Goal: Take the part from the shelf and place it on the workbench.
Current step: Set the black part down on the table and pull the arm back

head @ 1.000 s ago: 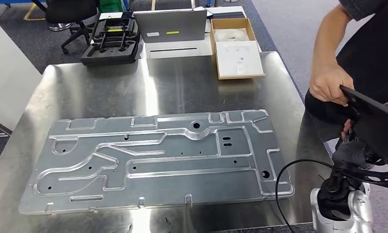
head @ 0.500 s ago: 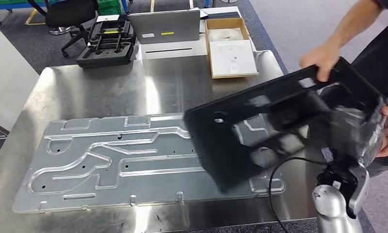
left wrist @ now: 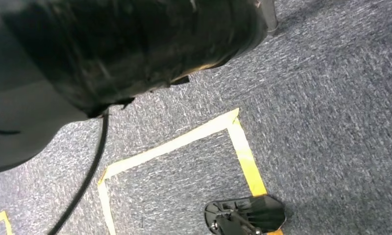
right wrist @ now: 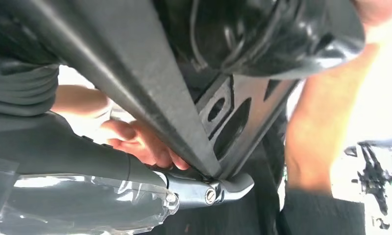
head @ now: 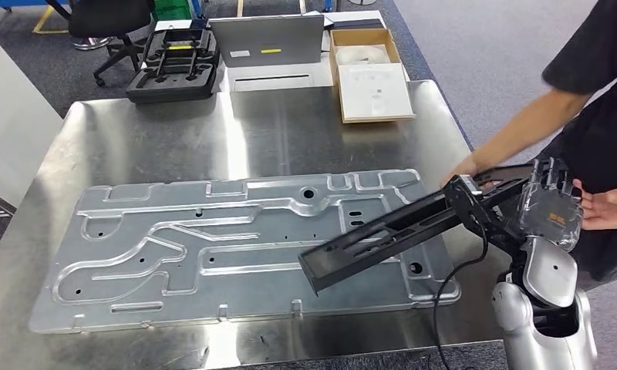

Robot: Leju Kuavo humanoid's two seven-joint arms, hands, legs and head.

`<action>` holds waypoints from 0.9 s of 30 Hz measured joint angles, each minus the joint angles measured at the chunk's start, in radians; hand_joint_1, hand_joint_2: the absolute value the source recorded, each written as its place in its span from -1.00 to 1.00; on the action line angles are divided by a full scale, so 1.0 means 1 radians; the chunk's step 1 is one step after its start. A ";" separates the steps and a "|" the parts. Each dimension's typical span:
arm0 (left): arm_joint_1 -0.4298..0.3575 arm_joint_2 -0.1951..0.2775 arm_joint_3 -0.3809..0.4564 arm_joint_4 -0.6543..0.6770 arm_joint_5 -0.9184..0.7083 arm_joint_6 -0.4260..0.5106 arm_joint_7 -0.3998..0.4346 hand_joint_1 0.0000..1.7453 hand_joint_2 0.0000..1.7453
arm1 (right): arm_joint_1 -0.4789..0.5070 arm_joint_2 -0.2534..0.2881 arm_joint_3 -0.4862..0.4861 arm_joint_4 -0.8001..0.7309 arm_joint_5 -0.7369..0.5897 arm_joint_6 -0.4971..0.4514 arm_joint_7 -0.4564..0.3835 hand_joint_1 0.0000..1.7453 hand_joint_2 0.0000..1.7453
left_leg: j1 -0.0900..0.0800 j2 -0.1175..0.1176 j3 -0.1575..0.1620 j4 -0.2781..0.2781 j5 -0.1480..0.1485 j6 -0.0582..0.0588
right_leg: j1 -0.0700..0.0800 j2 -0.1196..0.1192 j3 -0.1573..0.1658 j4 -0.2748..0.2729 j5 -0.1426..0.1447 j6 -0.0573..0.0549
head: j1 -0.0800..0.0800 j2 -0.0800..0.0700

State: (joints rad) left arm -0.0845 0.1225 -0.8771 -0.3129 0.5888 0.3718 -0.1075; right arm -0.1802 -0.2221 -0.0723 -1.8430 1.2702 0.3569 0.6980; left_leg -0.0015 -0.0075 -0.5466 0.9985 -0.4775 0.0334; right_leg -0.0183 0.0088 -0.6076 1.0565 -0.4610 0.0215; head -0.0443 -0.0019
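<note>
The right hand (head: 551, 210) is open beside one end of the black part (head: 398, 235), a long flat frame with cut-outs that reaches out from the hand over the steel surface (head: 174, 139), its far end low above the silver stamped panel (head: 236, 247). A person's hand (head: 461, 169) is on the same end, just beside the robot's fingers (right wrist: 204, 188) — only the person is holding it. The left hand's state I cannot tell; its wrist view looks down at carpet and yellow floor tape (left wrist: 179, 142).

To set the part down well, lower the far end first until it rests flat, keep the frame level with the panel, and release only once the weight is borne — the person's fingers sit close to the hand.
</note>
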 joint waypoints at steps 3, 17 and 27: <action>0.000 -0.001 0.001 0.000 -0.001 0.000 0.002 -1.00 -1.00 | 0.004 -0.008 0.000 -0.001 0.009 0.008 0.001 -1.00 -1.00 | -0.001 0.002 0.001 -0.011 0.008 0.012 | 0.002 -0.001 -0.073 0.157 -0.084 0.001 | 0.005 0.000; 0.001 -0.010 0.006 0.000 -0.004 0.003 0.001 -1.00 -1.00 | 0.019 -0.020 0.009 -0.016 0.087 0.014 -0.002 -1.00 -1.00 | -0.002 0.002 -0.055 0.119 -0.078 -0.027 | 0.004 -0.006 0.007 -0.019 0.012 -0.033 | 0.002 0.000; 0.002 -0.014 0.014 0.000 -0.014 -0.003 -0.016 -1.00 -1.00 | 0.035 -0.031 0.018 -0.018 0.093 -0.033 0.005 -1.00 -1.00 | 0.010 0.000 -0.034 0.028 -0.003 -0.036 | 0.002 -0.001 0.003 -0.017 0.013 -0.016 | 0.002 0.000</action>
State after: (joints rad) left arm -0.0825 0.1080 -0.8634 -0.3128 0.5746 0.3687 -0.1240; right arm -0.1453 -0.2535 -0.0540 -1.8611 1.3628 0.3240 0.7027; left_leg 0.0086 -0.0073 -0.5806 1.0265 -0.4809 -0.0025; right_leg -0.0164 0.0080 -0.6046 1.0395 -0.4483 0.0059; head -0.0422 -0.0019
